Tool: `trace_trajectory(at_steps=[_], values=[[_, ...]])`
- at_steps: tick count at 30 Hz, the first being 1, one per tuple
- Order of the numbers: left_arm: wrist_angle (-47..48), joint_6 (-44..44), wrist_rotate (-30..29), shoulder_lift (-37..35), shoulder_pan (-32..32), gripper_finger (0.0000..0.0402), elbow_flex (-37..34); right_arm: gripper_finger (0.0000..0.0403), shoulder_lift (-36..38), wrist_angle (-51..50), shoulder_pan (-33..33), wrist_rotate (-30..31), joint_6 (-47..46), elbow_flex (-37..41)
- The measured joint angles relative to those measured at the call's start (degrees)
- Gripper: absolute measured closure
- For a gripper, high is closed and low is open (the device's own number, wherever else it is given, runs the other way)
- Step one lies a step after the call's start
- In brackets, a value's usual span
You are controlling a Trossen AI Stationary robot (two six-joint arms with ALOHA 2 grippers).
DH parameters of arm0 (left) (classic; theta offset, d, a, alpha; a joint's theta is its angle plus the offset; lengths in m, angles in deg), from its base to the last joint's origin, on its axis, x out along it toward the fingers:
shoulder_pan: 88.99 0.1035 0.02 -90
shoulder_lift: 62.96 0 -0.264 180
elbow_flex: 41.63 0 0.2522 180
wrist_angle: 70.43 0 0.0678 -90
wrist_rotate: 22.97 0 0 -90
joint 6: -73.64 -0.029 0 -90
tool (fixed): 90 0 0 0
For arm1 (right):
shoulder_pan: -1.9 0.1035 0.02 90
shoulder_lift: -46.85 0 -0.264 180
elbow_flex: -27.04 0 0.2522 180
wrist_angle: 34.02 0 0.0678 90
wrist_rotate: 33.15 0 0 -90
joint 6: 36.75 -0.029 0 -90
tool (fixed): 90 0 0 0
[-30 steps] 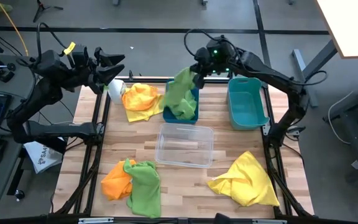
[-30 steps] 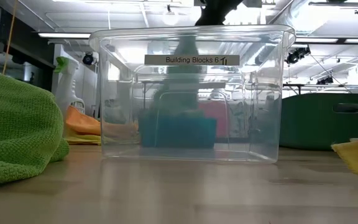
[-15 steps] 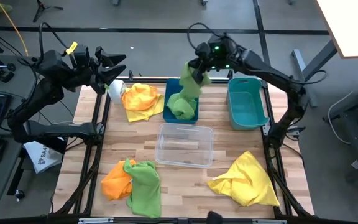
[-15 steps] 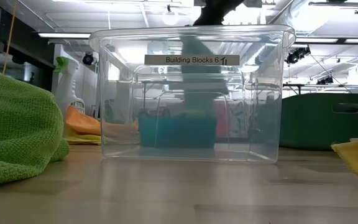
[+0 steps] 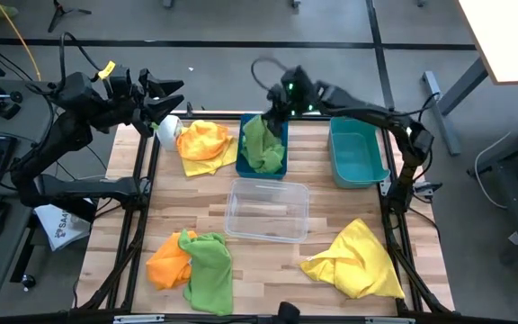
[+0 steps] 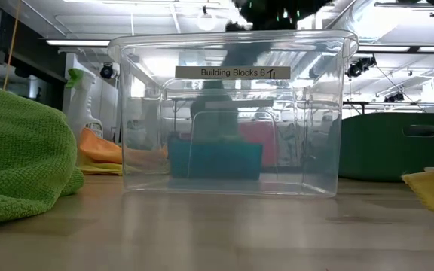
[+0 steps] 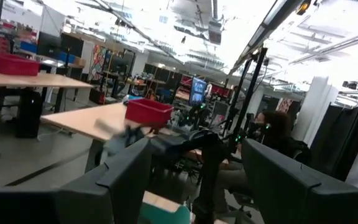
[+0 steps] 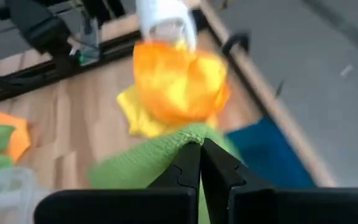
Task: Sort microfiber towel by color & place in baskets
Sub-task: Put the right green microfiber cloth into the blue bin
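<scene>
Closest to the front edge of the table there's a pile with an orange towel [image 5: 166,260] and a lime green towel [image 5: 209,270] lying against each other on the left, and a bright yellow towel [image 5: 356,260] on its own over on the right. Just behind those, mid-table, sits the clear basket [image 5: 267,210], nothing in it as far as I can see. Further back is the dark blue basket [image 5: 280,158] with a green towel [image 5: 260,144] bunched up inside, and the right gripper [image 5: 274,112] is over its far end with its fingers [image 8: 188,167] pinched together on a corner of that towel. The teal basket [image 5: 357,148] is off to the right of the blue one, apart from it. Left of the blue basket there's an orange-and-yellow towel heap [image 5: 204,144], with a white spray bottle [image 5: 165,130] just beside it at the back left corner. The left gripper [image 5: 162,94] hangs near that corner, fingers spread apart and holding nothing.
</scene>
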Motion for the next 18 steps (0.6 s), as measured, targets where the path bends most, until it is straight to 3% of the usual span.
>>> trace_trajectory(at_steps=[5,11,14,18], values=[[1.69,0.34,0.01,0.01,-0.02,0.0163,-0.02,0.0403,0.08,9.03,1.47,-2.25,-6.14,13.66],[1.66,0.40,0.01,0.15,-0.02,0.0163,-0.02,0.0390,0.17,10.83,2.42,-1.55,-11.68,17.99],[1.68,0.41,-0.02,0.60,-0.02,0.0163,-0.02,0.0350,0.27,9.47,2.39,-1.48,-11.30,16.93],[2.85,0.42,0.01,1.18,-0.02,0.0163,-0.02,0.0258,0.27,5.21,2.49,0.50,-7.92,12.44]])
